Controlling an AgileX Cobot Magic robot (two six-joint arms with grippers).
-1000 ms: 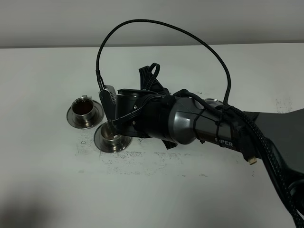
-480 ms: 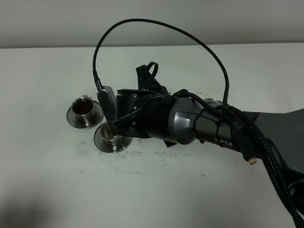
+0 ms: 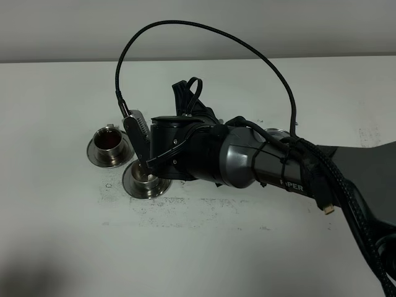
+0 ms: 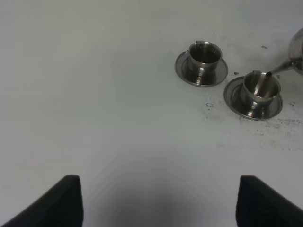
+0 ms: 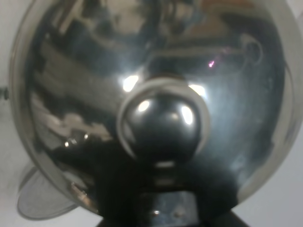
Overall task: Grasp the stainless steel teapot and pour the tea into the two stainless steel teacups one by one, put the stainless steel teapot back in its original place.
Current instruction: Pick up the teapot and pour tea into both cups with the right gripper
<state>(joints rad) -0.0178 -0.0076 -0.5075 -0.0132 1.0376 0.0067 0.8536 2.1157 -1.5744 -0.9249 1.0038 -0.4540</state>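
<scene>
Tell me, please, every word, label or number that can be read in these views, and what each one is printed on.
"PIPER": pale letters on the right arm's dark casing, high view; the first letter is partly hidden.
Nothing else: no writing shows on the stainless steel teapot, the teacup with tea, the teacup under the spout or the table, whose dark specks are smudges, not letters.

White table (image 3: 62, 247) with dark scuff marks (image 3: 162, 206), grey wall (image 3: 62, 31) behind.
</scene>
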